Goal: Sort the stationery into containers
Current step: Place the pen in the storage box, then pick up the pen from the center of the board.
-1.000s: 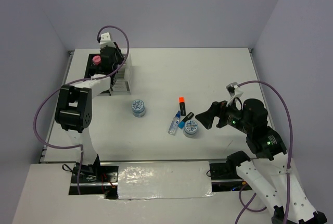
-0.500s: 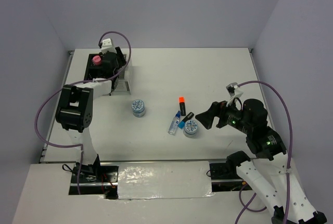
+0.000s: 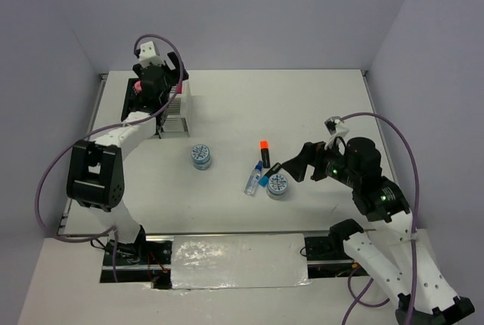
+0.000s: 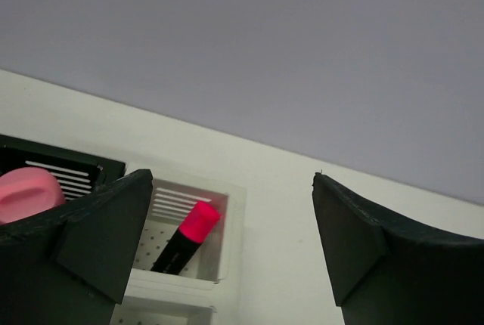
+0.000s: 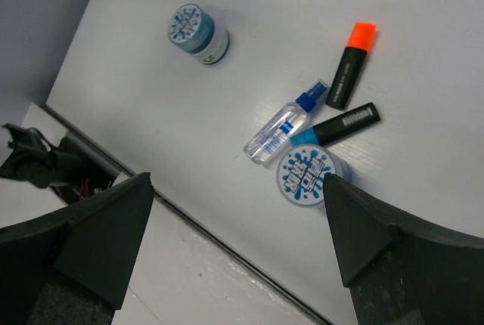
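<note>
At the far left stand the containers, a black box (image 3: pixel 127 103) joined to a white box (image 3: pixel 176 110). My left gripper (image 3: pixel 168 74) (image 4: pixel 232 189) hovers over them, open and empty. Inside the white box (image 4: pixel 227 223) leans a pink-capped highlighter (image 4: pixel 185 238). A pink bottle cap (image 4: pixel 26 193) shows in the black box. On the table lie a patterned tin (image 3: pixel 200 156), an orange-capped highlighter (image 3: pixel 264 151), a blue-capped tube (image 3: pixel 253 179), a blue-capped highlighter (image 3: pixel 270 173) and a second tin (image 3: pixel 277 186). My right gripper (image 3: pixel 291 168) (image 5: pixel 237 181) hangs open just right of that cluster.
The white table (image 3: pixel 318 106) is walled on three sides. Its near edge meets a dark seam (image 5: pixel 193 223) and a lower white board. Cables and a mount (image 5: pixel 45 165) sit beyond that edge.
My left gripper has opened wide above the boxes and drawn up and back. The right gripper has shifted slightly left toward the cluster of items.
</note>
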### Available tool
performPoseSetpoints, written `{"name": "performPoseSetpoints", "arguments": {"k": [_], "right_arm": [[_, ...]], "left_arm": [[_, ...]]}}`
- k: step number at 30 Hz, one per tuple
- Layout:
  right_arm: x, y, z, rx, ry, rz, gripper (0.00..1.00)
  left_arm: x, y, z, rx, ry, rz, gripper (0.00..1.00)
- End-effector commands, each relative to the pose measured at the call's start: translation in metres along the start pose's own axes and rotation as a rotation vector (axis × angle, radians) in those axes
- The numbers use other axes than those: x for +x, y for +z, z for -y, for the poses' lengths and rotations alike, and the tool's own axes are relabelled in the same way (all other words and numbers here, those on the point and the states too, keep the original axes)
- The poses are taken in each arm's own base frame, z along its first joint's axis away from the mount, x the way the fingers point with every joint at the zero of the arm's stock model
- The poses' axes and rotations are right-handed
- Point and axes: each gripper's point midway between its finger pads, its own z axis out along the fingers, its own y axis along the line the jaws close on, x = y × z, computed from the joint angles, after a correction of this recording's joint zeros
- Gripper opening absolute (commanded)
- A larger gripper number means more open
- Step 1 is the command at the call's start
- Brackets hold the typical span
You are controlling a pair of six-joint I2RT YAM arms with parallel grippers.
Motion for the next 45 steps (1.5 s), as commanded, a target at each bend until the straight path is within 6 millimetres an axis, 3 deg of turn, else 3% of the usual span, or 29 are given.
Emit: {"name": "performPoseSetpoints", "arguments": {"k": [1,3,5,6,8,9,11,12,14,15,17,19,21,22,24,25,26,28,31,35,45], "right_arm": [[-0.011,0.023,0.017,0.082,0.03,0.008,1.0],[-0.012,0.041,0.035,0.166,0.048,-0.023,1.0],[-0.008,0.06,0.051,0.25,0.05,-0.072,1.0],[-0.015,0.065,0.054,0.276,0.042,-0.069,1.0],[-0.019,0.081,0.068,0.363,0.028,-0.101,0.98],[-0.021,0.087,0.072,0.385,0.022,-0.115,0.95],[-0.032,0.097,0.078,0.435,0.001,-0.126,0.9],[-0.024,0.111,0.087,0.466,-0.002,-0.182,0.86],[-0.029,0.124,0.091,0.488,-0.01,-0.209,0.79],[-0.019,0.137,0.097,0.501,-0.014,-0.257,0.77],[-0.023,0.151,0.098,0.505,-0.022,-0.269,0.73],[-0.008,0.168,0.107,0.518,-0.025,-0.333,0.72],[-0.007,0.182,0.106,0.51,-0.037,-0.362,0.72],[0.006,0.191,0.113,0.526,-0.036,-0.413,0.72],[0.005,0.204,0.112,0.526,-0.05,-0.429,0.72],[0.017,0.211,0.115,0.541,-0.063,-0.469,0.72],[0.014,0.216,0.114,0.543,-0.07,-0.466,0.72],[0.02,0.221,0.118,0.563,-0.08,-0.49,0.72],[0.033,0.228,0.124,0.574,-0.074,-0.521,0.72],[0.057,0.227,0.125,0.581,-0.085,-0.564,0.72],[0.09,0.211,0.137,0.599,-0.074,-0.594,0.64]], "left_arm": [[-0.082,-0.021,0.036,0.073,-0.102,0.108,0.99],[-0.088,-0.033,0.041,0.071,-0.141,0.024,0.99],[-0.089,-0.059,0.041,0.052,-0.174,-0.085,0.99],[-0.102,-0.079,0.042,0.061,-0.194,-0.093,0.99],[-0.074,-0.109,0.036,0.058,-0.197,-0.248,0.99],[-0.075,-0.129,0.035,0.072,-0.195,-0.275,0.99],[-0.051,-0.16,0.031,0.076,-0.161,-0.388,0.99],[-0.055,-0.179,0.036,0.123,-0.155,-0.4,0.99],[-0.031,-0.206,0.033,0.146,-0.101,-0.478,0.99],[-0.036,-0.222,0.035,0.186,-0.091,-0.474,0.99],[-0.023,-0.241,0.03,0.21,-0.04,-0.519,0.99],[-0.019,-0.264,0.022,0.244,0.018,-0.556,0.99],[-0.021,-0.282,0.014,0.261,0.051,-0.559,0.99],[-0.015,-0.287,0.011,0.287,0.096,-0.566,0.99],[-0.016,-0.298,0.009,0.328,0.129,-0.548,0.99],[-0.008,-0.301,0.002,0.312,0.153,-0.568,0.99],[-0.01,-0.302,-0.009,0.261,0.162,-0.556,0.99],[-0.004,-0.304,-0.023,0.199,0.169,-0.558,0.99],[0.004,-0.308,-0.028,0.204,0.159,-0.541,0.99],[0.018,-0.308,-0.03,0.203,0.152,-0.558,0.99],[0.021,-0.307,-0.026,0.229,0.148,-0.56,0.99]]}}
